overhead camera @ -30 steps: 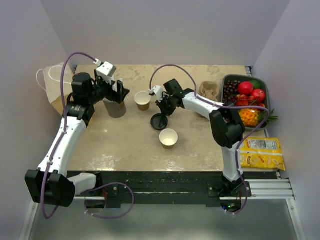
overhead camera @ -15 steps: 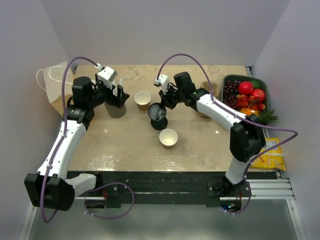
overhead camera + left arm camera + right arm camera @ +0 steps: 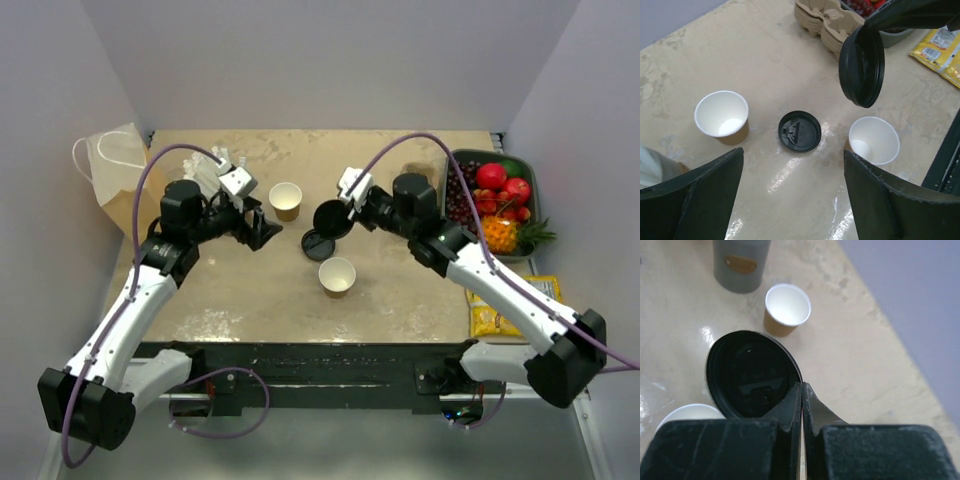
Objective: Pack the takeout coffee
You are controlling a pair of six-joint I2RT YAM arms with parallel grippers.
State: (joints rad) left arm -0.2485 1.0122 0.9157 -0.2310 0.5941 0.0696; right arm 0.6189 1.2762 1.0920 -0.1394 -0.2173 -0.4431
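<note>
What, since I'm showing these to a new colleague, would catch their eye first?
Most striking is the black lid, pinched on edge in the right fingers and held up above the middle of the table. Near it a second black lid lies flat between two lidless paper cups, with the left fingers spread wide over them. Bright red fruit stands out at the far right.

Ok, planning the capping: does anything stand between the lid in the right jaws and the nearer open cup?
Nothing visible does. The held lid hangs in the air by the nearer cup; the loose lid lies flat, beside the path.
</note>
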